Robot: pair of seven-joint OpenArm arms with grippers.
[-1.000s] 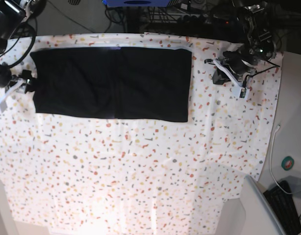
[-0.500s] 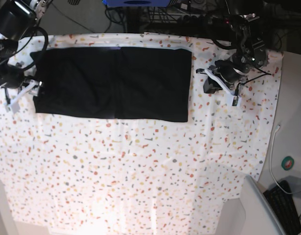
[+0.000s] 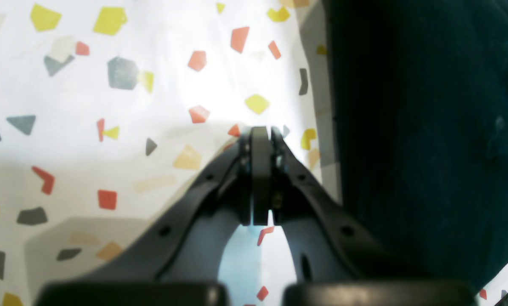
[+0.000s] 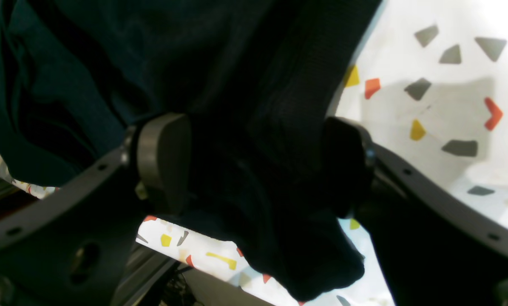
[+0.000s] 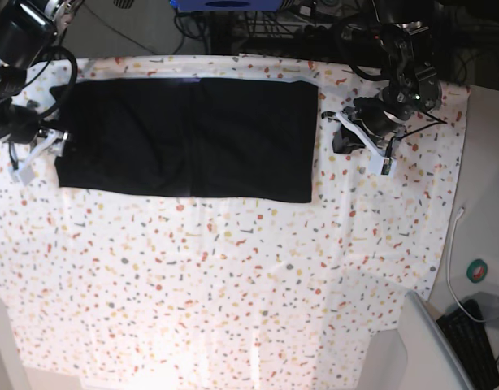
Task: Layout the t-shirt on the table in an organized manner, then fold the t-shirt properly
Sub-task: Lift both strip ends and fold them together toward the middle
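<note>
Your t-shirt (image 5: 184,138) lies folded into a long band across the far tabletop (image 5: 233,284). Your right claw (image 4: 254,165) gapes around its bunched end; your left claw (image 3: 260,131), clenched on nothing, rests just beside its other end.

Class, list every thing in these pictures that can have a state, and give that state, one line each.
Large black cloth t-shirt: spread flat as a long rectangle, one end bunched between the right gripper's pads.
White speckled table cover: lying flat, lightly wrinkled.
Left gripper: shut, empty, beside the shirt's edge.
Right gripper: open wide, cloth between its pads.
</note>
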